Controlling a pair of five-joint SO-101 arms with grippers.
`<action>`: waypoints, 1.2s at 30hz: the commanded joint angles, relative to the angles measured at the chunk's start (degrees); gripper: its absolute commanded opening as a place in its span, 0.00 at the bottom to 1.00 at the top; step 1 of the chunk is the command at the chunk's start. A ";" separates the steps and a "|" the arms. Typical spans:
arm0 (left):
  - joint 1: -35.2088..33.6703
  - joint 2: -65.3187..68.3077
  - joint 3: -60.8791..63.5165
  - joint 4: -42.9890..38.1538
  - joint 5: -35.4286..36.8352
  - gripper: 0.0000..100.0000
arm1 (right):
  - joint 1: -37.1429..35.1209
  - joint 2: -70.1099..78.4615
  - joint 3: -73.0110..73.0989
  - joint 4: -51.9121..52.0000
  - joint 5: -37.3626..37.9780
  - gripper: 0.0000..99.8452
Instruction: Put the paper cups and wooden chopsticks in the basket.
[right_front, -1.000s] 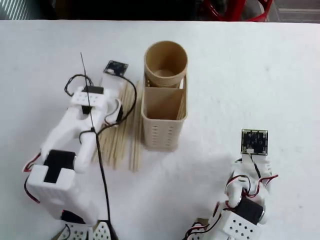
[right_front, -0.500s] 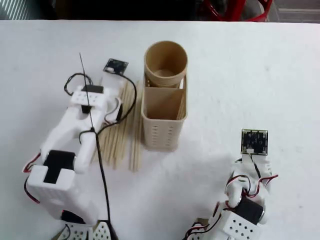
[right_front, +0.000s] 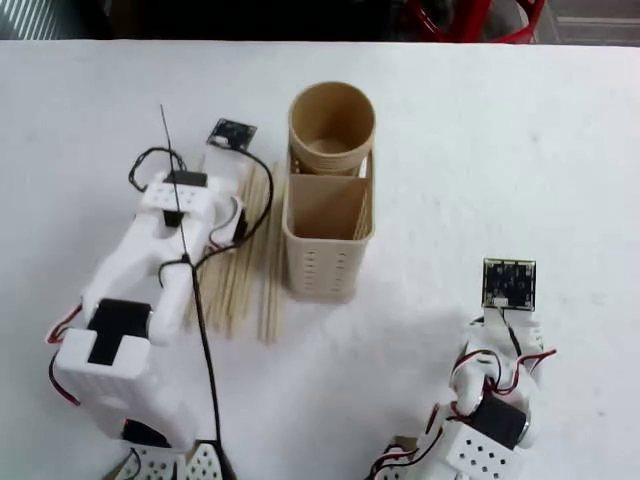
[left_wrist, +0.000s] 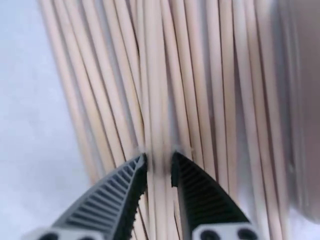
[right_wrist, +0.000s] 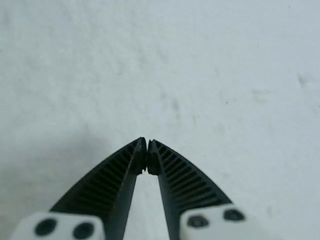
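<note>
Nothing has shifted over the last second. Both arms stay put, so no more of the task got done in that time. By the near edge, toward the right corner, the right gripper (right_wrist: 146, 155) is clenched on nothing above the bare tabletop (right_front: 520, 140). Farther in on the left, the left gripper (left_wrist: 159, 162) pinches a stick or two of the chopsticks (right_front: 268, 290). They are pale and thin, and lie in a loose sheaf mid-table, just beside the basket (right_front: 320, 265). Stacked tan cups (right_front: 330, 150) already stand in its far compartment.
</note>
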 joint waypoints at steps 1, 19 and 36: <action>-0.04 -0.04 -1.32 -0.70 -0.26 0.10 | 0.48 -0.13 0.53 0.22 0.09 0.02; -0.48 0.84 -4.66 1.32 -0.26 0.03 | 0.48 -0.13 0.53 0.22 0.09 0.02; -0.48 -1.19 -3.87 3.34 0.35 0.06 | 0.48 -0.13 0.53 0.22 0.09 0.02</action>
